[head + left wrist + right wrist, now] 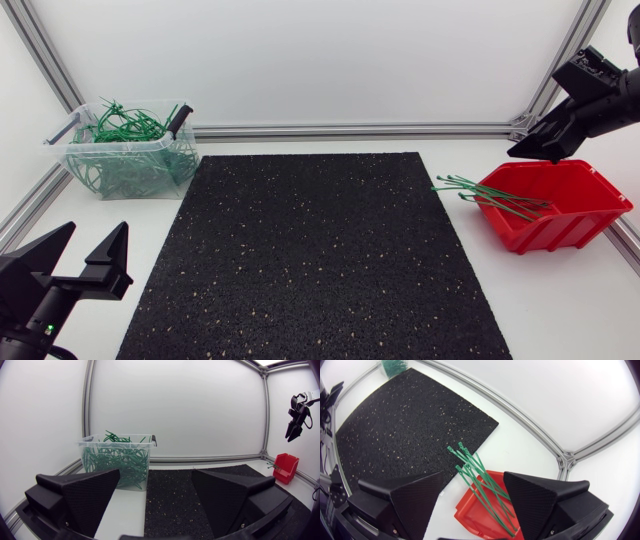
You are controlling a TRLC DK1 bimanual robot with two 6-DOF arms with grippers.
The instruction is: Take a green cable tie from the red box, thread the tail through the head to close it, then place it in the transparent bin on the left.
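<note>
The red box (556,206) stands at the table's right side with several green cable ties (492,196) sticking out over its left rim. My right gripper (545,150) hangs above the box's back edge, open and holding nothing; in its wrist view the green cable ties (482,486) and the red box (477,517) lie below, between the fingers (415,497). The transparent bin (128,150) at the back left is full of closed green ties. My left gripper (78,258) rests open near the front left corner, facing the transparent bin (117,462).
A black speckled mat (310,255) covers the middle of the table. Aluminium frame rails (350,130) run along the back and side edges. The bin's own black handle is on its right rim.
</note>
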